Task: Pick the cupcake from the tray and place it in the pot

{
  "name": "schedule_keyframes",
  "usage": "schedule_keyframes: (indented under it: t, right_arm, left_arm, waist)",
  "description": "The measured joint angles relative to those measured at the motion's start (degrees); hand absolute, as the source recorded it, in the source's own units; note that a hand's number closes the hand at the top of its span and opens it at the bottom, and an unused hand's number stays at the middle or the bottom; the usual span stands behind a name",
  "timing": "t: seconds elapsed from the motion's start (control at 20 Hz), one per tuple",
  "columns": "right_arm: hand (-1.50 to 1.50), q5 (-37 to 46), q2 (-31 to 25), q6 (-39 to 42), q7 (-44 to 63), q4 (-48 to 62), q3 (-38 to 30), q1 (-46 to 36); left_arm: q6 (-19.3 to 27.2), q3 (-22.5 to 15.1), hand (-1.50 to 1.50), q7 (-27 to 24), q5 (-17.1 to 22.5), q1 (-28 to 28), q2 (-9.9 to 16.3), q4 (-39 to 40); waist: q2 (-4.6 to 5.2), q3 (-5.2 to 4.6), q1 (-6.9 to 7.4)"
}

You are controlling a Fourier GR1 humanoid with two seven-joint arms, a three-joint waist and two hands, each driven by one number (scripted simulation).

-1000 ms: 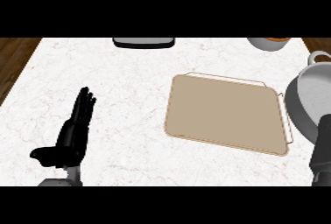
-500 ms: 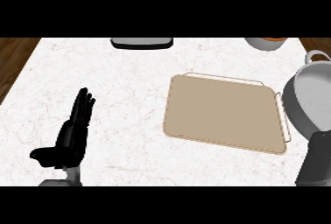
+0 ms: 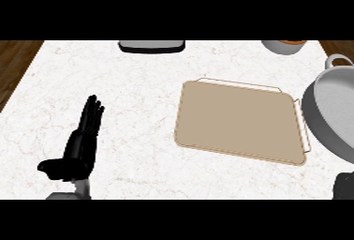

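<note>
Resting at the lower left, the left hand [image 3: 77, 145] lies on the white marble counter [image 3: 138, 84] with fingers straight and together, pointing away, holding nothing. At the lower right corner only a dark sliver of the right arm shows; whether that hand is open or closed cannot be told. Between them the counter lies bare. Farther out, the tan tray [image 3: 239, 119] sits slightly tilted, its right edge just beside the grey pot [image 3: 325, 112], which is cut by the right border. No cupcake shows on the tray or anywhere. At the far edge sit a dark grey object [image 3: 152, 45] and a small bowl [image 3: 285, 46].
</note>
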Motion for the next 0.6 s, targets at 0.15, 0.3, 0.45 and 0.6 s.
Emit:
schedule_keyframes:
  t: [0.15, 0.3, 0.45, 0.6]
  right_arm:
    - [-1.50, 1.11, 0.13, -0.35, 2.25, -3.81, 4.00, 5.72]
    - [-1.50, 2.36, 0.13, -0.53, 3.76, -7.33, 6.57, 10.49]
    - [-1.50, 3.79, 0.13, -0.68, 5.23, -10.93, 6.91, 12.98]
    - [-1.50, 4.03, 0.13, -1.46, 6.44, -13.57, 7.17, 16.77]
  left_arm:
    - [-0.65, 0.15, 0.00, 0.51, 0.29, 0.79, 0.55, -1.35]
    - [-0.33, 0.05, 0.00, 0.50, -0.09, 0.63, 0.18, -0.95]
    - [-0.51, 0.32, 0.00, 1.15, 0.25, 0.70, 0.38, -1.82]
    - [-0.65, 0.86, 0.00, 1.21, 0.41, 0.67, 0.77, -2.13]
  waist:
    - [0.03, 0.00, 0.09]
    - [0.08, 0.00, -0.06]
    - [0.10, 0.00, -0.11]
    - [0.11, 0.02, -0.34]
